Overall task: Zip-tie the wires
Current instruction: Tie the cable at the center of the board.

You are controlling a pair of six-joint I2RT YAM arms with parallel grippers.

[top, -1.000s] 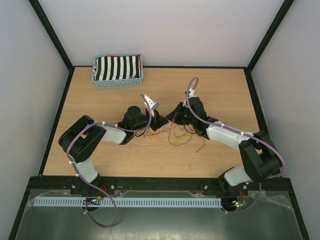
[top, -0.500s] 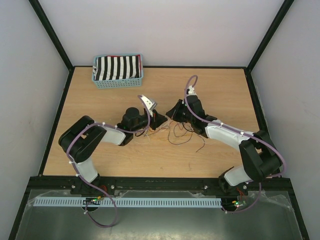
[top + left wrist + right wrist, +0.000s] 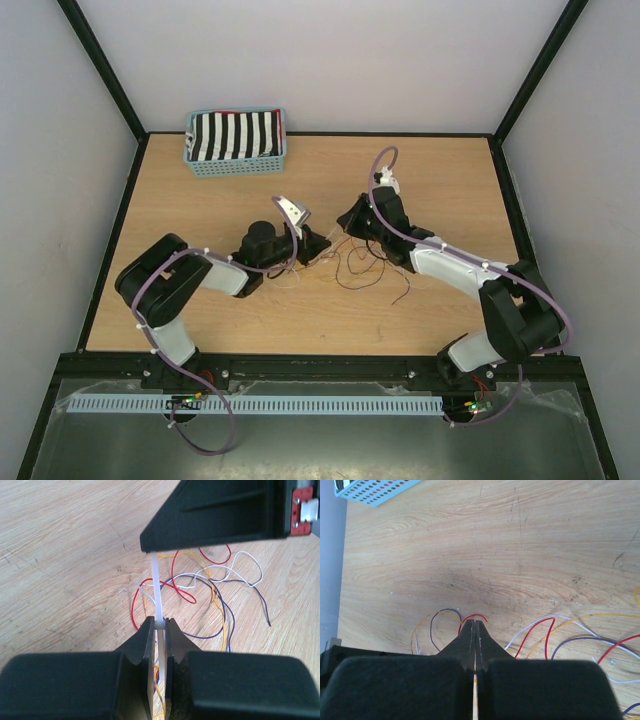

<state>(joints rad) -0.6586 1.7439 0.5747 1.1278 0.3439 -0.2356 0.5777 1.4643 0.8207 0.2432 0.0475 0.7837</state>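
Note:
The wires (image 3: 366, 262) are thin red, yellow, white and purple strands lying in loose loops on the wooden table. They also show in the left wrist view (image 3: 200, 582) and the right wrist view (image 3: 547, 632). My left gripper (image 3: 319, 243) (image 3: 159, 622) is shut on the head of a white zip tie (image 3: 157, 587). The tie's strap runs up from it to my right gripper (image 3: 346, 220) (image 3: 475, 623). That gripper is shut, with a thin pale strip of the tie showing between its jaws. Both grippers hover just above the wires' middle, tips close together.
A blue basket (image 3: 236, 165) holding black-and-white striped cloth stands at the back left; its corner shows in the right wrist view (image 3: 370, 491). Purple arm cables (image 3: 383, 200) loop above both wrists. Black frame rails border the table.
The right gripper has shifted slightly toward the far side and the left wrist has drawn a little left. The wires lie much the same.

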